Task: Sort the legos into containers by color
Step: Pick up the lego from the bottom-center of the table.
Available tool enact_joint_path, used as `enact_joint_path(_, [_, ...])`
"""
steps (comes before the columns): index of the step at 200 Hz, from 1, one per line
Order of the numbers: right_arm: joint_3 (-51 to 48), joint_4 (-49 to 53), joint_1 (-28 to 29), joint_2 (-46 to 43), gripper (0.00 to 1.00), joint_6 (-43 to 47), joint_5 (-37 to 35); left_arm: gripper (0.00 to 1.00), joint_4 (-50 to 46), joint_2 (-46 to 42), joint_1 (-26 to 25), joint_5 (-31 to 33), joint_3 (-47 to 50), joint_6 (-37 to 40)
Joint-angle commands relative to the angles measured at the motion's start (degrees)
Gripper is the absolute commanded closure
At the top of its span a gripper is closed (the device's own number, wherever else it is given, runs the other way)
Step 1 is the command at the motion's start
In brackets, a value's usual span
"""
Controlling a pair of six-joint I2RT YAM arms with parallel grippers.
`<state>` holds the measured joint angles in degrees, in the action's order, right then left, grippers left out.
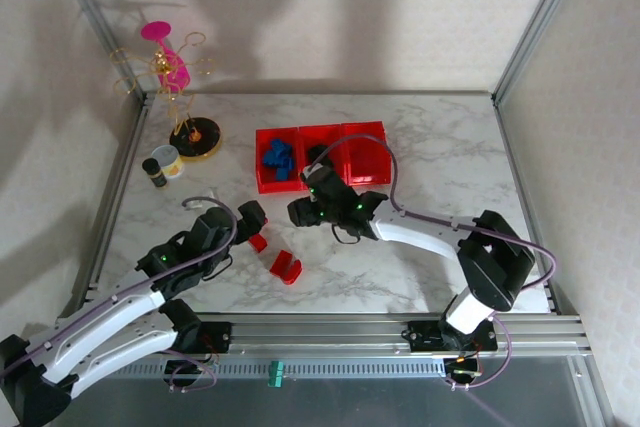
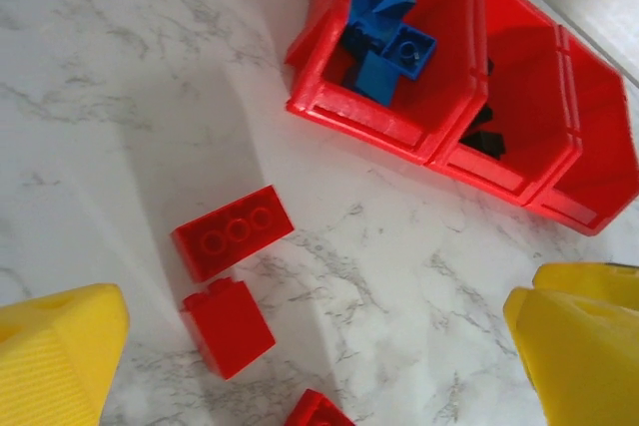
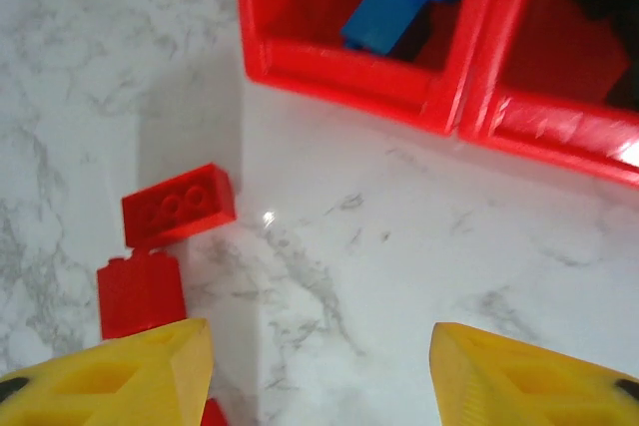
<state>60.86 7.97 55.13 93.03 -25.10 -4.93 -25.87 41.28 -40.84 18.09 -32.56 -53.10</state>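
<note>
White grey-veined marble tabletop [image 1: 440,147], bright red translucent plastic bins [image 1: 272,186], blue plastic bricks [image 1: 279,158] in left bin, red plastic bricks [image 1: 286,267] nearer

No lettering, numbers or logos to read here: bricks [image 2: 233,236], red bins [image 2: 359,119] and marble bench [image 2: 120,67] carry no print.

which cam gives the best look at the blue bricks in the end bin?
Left wrist: the blue bricks show almost whole inside the bin, studs visible. Right wrist crops them at its top edge. Top external shows them as a small blue cluster, detail lost.
</note>
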Motion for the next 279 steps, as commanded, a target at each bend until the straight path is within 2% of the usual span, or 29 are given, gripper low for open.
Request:
enact_joint_path(1, [-1.86, -1.1, 2.41, 2.77, 0.37, -1.87, -1.21, 0.0, -3.67, -2.92, -0.03, 2.92, 1.71, -3.42])
enact_joint_path(46, [-1.73, -5.5, 6.4, 6.72, 0.32, -1.47, 2.55, 0.01, -5.89, -6.43, -0.05, 4.49, 2.62, -4.93])
enact_joint_path(67, [1.34, -4.24, 7.24, 9.91, 0.29, -2.33, 3.05, 0.0, -7.47, -6.49, -0.03, 5.49, 2.32, -5.73])
enact_joint_path(85, [2.34, -7.34, 8.38, 11.49, 0.28, -1.53, 4.2, 0.0, -8.29, -6.75, 0.04, 6.28, 2.39, -6.56])
enact_joint_path(147, [7.66, -11.41, 9.48, 18.54, 0.31, 4.41, 8.24, 0.0, -11.24, -7.97, 0.23, 8.17, 0.71, -7.58])
enact_joint_path(193, [11.52, -10.35, 10.68, 23.12, 0.3, 6.33, 6.34, 0.01, -11.63, -8.07, 0.32, 8.8, 0.39, -7.98])
enact_joint_path(219, [12.19, -9.99, 10.78, 24.94, 0.36, 6.82, 4.3, 0.01, -11.09, -7.88, 0.32, 8.72, 0.72, -7.89])
enact_joint_path(279, [13.47, -7.15, 10.65, 24.81, 0.61, 6.18, 2.47, 0.0, -9.7, -6.75, 0.5, 7.95, 0.38, -7.43])
